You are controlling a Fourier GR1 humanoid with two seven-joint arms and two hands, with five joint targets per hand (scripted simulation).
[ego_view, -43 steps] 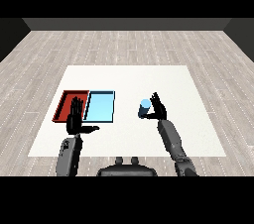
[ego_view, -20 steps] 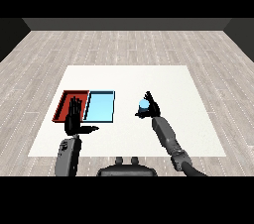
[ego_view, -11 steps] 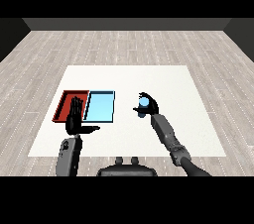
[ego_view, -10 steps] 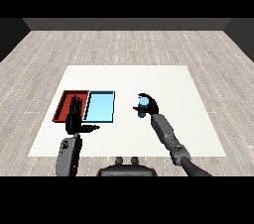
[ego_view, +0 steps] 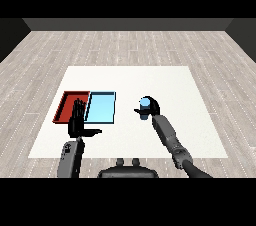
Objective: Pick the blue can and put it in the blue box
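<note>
Fingers of the right robot hand (ego_view: 148, 107) curl round the blue can (ego_view: 145, 104), held to the right of the light blue tray (ego_view: 101, 107), apart from it. Left robot hand (ego_view: 78, 122) is open, fingers straight, thumb out, over the near edge of the red tray (ego_view: 66, 105). Both trays touch on the white worktop (ego_view: 165, 82).
</note>
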